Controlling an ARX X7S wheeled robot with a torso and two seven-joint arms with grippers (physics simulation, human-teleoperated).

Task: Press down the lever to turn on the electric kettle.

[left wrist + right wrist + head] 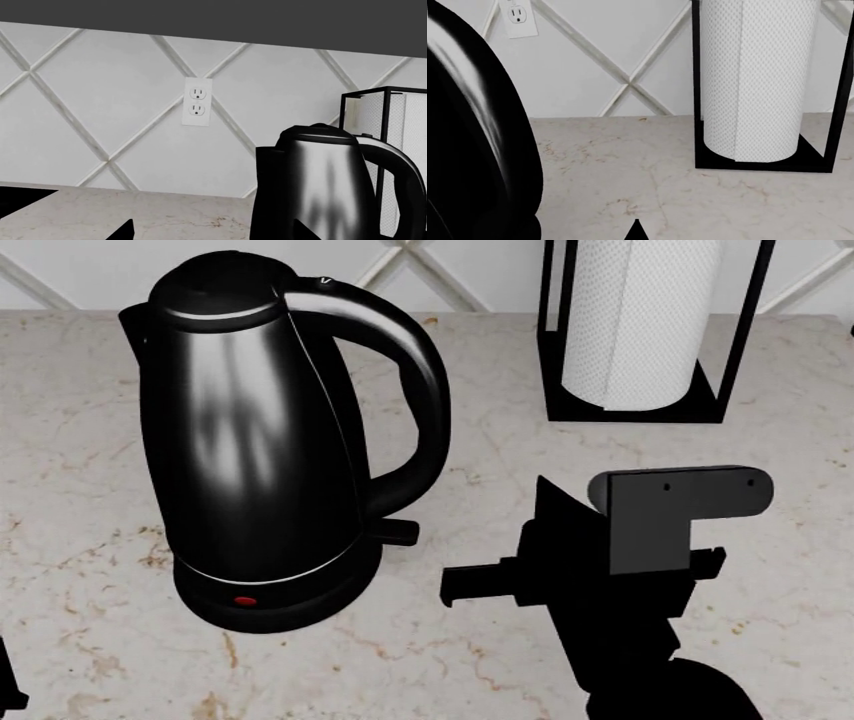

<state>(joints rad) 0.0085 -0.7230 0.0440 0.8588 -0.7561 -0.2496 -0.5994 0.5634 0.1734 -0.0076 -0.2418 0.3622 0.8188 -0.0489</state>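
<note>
The electric kettle (pixel 254 440) is tall, glossy black, with a loop handle, and stands on its round base with a red dot on the marble counter. The lever (pixel 396 531) is a small black tab below the handle's foot. My right gripper (pixel 547 490) is shut and empty, to the right of the lever and apart from it. Its joined tip (pixel 636 231) shows in the right wrist view, with the kettle (pixel 467 150) at the side. My left gripper (pixel 210 236) is open and empty. The kettle (pixel 313 185) lies ahead of one finger.
A white paper-towel roll in a black frame (pixel 641 320) stands behind and right of the kettle, and shows in the wrist views (pixel 754 80) (pixel 393 145). A tiled wall with a white outlet (pixel 197 101) backs the counter (pixel 534 440).
</note>
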